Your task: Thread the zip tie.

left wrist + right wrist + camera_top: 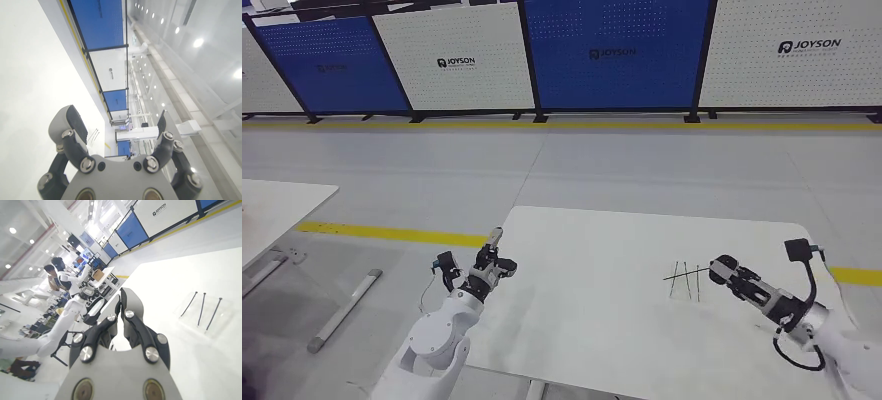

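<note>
- My right gripper (121,298) was closed tight on a thin tie, just beside the other ties (201,309) near the desk's (592,300) right edge; nudging in like that could have scattered them.
- My left gripper (119,117) hung spread wide, empty, at the left edge; thin ties could have slipped.

White rounded shells on left arm (440,340) and right arm (842,345), black at the joints. Thin black cable (813,272) looped over the right wrist. Left claw (121,121) and right claw (120,300) alike: pale grey plates, black linkage bars, slotted silver screws (87,164), ribbed black pads (78,121), twin brass-toned discs (152,389) at the base.
</note>
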Available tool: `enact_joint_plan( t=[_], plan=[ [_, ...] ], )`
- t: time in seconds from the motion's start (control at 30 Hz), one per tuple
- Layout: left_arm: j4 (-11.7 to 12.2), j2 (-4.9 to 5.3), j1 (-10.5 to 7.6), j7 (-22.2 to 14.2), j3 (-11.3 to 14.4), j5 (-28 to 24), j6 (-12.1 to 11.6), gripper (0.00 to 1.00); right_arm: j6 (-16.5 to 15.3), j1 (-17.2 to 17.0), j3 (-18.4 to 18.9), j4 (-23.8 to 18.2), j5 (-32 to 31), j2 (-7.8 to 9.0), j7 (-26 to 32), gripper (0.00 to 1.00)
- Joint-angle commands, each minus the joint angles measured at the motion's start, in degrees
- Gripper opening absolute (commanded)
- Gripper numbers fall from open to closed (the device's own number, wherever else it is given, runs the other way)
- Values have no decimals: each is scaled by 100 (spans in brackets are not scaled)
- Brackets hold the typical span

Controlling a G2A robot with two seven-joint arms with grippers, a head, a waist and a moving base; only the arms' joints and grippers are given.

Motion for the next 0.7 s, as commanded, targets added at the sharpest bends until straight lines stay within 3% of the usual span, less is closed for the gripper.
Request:
enact_joint_plan(
  t=[0.0,0.1,0.17,0.5,0.67],
  plan=[
    [-114,10,-26,-237,81,101,227,100,0,45,-256,-80,-675,16,-288,0],
    [-208,23,-81,-436,251,412,423,100,0,144,-630,81,-1122,33,-740,0],
    [-193,23,-126,-332,352,672,503,100,0,144,-630,81,-1122,33,-740,0],
    [-161,17,-150,-346,355,586,499,100,0,131,-656,81,-1232,31,-803,0],
    [-143,32,-299,-887,344,294,682,100,0,315,-1132,-60,-1864,34,-1488,0]
  ],
)
